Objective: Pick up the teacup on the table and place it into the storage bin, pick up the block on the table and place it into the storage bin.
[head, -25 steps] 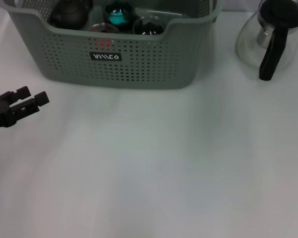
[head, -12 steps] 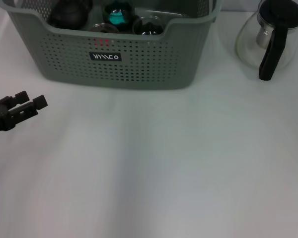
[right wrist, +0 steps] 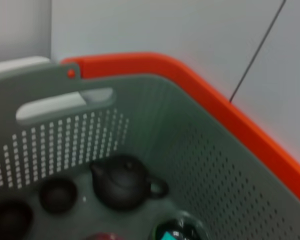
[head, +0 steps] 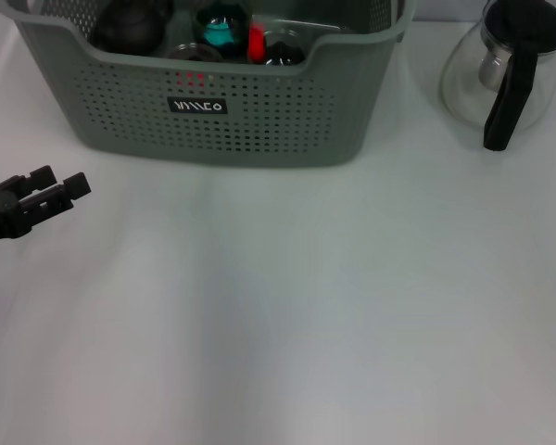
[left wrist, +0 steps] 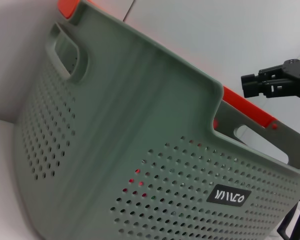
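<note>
Left tool [head: 67, 184] hovers low over tabletop [head: 287, 297] at left edge, fingers wide apart, gripping nothing, short of storage bin [head: 259, 111]; right tool [left wrist: 250, 85] seen from left wrist view above bin's far rim, whether parted or closed cannot tell; bin stands at back of tabletop, black label [head: 197, 106] facing forward; inside: dark teapot [right wrist: 124, 181], small dark cups [right wrist: 57, 194], teal-glinting cup [head: 221, 28], red block [head: 257, 42] upright just beside it; glass carafe [head: 505, 69] with black handle right of bin, apart.
</note>
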Controlling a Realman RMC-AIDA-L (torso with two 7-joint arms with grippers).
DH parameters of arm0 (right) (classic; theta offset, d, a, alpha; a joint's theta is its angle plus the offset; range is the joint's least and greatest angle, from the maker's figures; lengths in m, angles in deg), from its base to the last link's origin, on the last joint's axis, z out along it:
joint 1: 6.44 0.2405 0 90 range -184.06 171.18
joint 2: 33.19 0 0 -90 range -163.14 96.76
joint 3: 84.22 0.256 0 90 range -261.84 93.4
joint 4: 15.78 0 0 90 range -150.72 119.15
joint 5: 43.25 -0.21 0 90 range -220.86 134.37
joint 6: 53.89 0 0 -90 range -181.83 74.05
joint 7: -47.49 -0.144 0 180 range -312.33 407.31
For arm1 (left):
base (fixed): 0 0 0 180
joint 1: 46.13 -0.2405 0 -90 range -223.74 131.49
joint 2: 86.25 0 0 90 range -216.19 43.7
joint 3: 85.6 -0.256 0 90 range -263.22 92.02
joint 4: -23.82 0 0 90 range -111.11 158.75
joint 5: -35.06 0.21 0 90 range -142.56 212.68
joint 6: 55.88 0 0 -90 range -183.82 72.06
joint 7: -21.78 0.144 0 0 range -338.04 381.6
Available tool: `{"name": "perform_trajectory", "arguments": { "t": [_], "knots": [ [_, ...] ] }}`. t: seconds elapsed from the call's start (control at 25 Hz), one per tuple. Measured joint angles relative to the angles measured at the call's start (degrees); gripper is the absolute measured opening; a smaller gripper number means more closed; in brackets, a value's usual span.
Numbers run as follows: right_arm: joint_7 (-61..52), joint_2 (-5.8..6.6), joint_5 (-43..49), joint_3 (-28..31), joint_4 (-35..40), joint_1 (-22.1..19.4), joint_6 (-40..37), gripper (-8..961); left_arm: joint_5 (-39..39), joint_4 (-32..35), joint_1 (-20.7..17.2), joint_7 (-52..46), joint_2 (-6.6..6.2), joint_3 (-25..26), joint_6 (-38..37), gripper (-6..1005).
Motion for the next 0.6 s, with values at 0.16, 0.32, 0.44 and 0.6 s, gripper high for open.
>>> {"name": "perform_trajectory", "arguments": {
  "t": [0.16,0.32,0.44,0.6],
  "knots": [
    [2.35,0.21,-6.77,-1.14,5.49,-3.64,-0.14,419,-0.01,-0.02,-0.17,-0.01,0.04,0.14,-0.32,825],
    [13.44,0.47,-23.7,-1.07,17.16,-14.2,-3.58,534,-0.42,0.01,-0.48,-0.05,0.02,0.59,-1.16,824],
    [28.36,0.5,-42.88,-1.29,24.19,-26.8,-9.41,609,-0.68,0.35,-0.72,0.51,-0.05,0.78,-2.92,824],
    [49.56,0.54,-62.28,-1.07,23.5,-40.79,-20.88,709,-0.18,1.43,-0.87,3.6,-0.43,0.02,-9.0,824]
  ]
}}
